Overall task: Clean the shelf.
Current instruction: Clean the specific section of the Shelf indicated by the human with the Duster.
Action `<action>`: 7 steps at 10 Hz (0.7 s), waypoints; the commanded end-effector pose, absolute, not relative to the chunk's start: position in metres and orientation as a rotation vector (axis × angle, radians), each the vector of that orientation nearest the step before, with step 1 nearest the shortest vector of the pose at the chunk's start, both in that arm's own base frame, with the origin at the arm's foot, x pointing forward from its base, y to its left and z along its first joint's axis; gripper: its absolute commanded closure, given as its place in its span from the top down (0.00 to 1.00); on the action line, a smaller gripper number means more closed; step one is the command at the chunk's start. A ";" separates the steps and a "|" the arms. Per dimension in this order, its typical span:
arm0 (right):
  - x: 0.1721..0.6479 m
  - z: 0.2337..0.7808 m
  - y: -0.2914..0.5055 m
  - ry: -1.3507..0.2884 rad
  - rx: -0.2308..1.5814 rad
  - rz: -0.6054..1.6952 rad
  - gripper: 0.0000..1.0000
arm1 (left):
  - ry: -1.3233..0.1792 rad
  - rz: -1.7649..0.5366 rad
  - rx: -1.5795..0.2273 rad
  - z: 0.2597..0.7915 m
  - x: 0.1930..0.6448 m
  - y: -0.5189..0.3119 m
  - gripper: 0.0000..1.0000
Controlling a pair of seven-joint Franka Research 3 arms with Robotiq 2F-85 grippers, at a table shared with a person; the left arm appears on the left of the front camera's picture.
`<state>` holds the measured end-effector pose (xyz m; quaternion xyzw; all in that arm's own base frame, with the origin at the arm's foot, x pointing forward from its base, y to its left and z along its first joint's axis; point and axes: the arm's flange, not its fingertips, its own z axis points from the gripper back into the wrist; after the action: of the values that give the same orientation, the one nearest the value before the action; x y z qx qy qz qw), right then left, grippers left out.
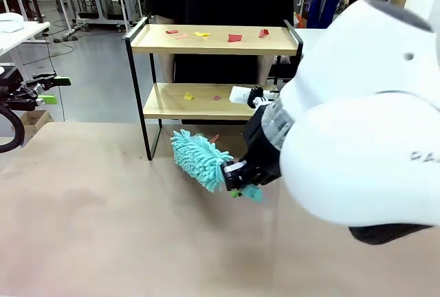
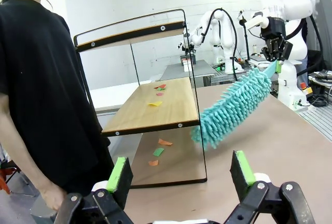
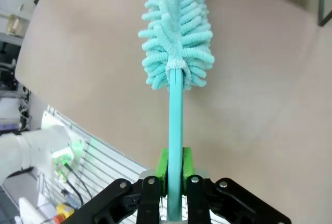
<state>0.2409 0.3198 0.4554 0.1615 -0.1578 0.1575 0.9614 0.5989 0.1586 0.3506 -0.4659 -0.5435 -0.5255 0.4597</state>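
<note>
Right gripper (image 3: 174, 183) was clamped on the teal handle of a fluffy teal duster (image 1: 199, 159), its green pads pressed against the stick from both sides. It held the duster slanting down over the brown desk (image 1: 103, 207), with the head pointing toward the shelf (image 1: 213, 44). In the left wrist view the head's tip was very close to the shelf's front post, level with the lower board, and I could not tell whether it touched.

Left gripper (image 2: 180, 172) had its jaws wide apart with nothing between them. It hung off the desk's left side, well apart from the duster and facing the shelf from the side.

The shelf stood at the far side of the desk, directly in front of a person in a black top (image 2: 41, 79). Its top board carried a row of small red, pink and yellow paper scraps (image 1: 235, 37), and the lower board had a few more (image 1: 188, 95), yellow and pink. More scraps, orange and green (image 2: 158, 151), lay on the desk beneath the lower board. One hand of the person (image 2: 52, 198) hung down beside the shelf's far side.
</note>
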 end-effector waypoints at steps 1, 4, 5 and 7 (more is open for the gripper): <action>0.240 0.437 0.347 -0.384 0.351 0.267 0.13 | -1.340 -1.310 -1.141 0.353 0.598 0.159 1.00; 0.249 0.406 0.377 -0.427 0.362 0.200 0.13 | -1.340 -1.310 -1.141 0.353 0.598 0.159 1.00; 0.251 0.401 0.384 -0.449 0.353 0.174 0.13 | -1.340 -1.310 -1.141 0.353 0.598 0.159 1.00; 0.253 0.391 0.401 -0.496 0.346 0.128 0.13 | -1.340 -1.310 -1.141 0.353 0.598 0.159 1.00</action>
<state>0.2476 0.3730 0.3948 0.1825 -0.2170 0.0890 0.9548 0.5989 0.1586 0.3506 -0.4659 -0.5435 -0.5255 0.4597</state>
